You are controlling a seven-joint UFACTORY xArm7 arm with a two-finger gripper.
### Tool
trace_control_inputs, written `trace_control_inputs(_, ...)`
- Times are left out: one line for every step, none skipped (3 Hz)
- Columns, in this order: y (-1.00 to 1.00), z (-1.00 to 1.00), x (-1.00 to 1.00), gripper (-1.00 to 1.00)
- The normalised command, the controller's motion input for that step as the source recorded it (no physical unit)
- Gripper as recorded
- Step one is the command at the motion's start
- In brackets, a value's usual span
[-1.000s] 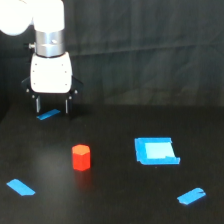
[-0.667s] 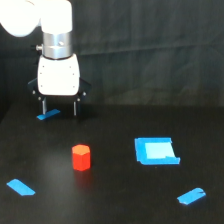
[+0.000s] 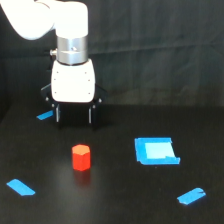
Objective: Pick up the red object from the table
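At the exterior view's left we see a blue tape strip [image 3: 20, 187] lying flat on the black counter [image 3: 115, 205], and another strip [image 3: 44, 116] farther back. Next comes the end effector [image 3: 74, 115], its two dark fingers spread apart and holding nothing. The red object [image 3: 81, 157] stands upright on the counter just in front of the fingers, untouched. Farther right lies a flat blue square patch [image 3: 156, 151], then one more blue strip [image 3: 191, 196].

arm [image 3: 45, 17] cut off by top and left edges, gripper [image 3: 74, 116] fingertips dark against the table [image 3: 120, 200]
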Motion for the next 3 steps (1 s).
trace_control_inputs(-0.95,0.29,0.42,0.92)
trace_control_inputs(-0.90,0.17,0.20,1.00)
trace_control_inputs(-0.96,0.15,0.09,1.00)
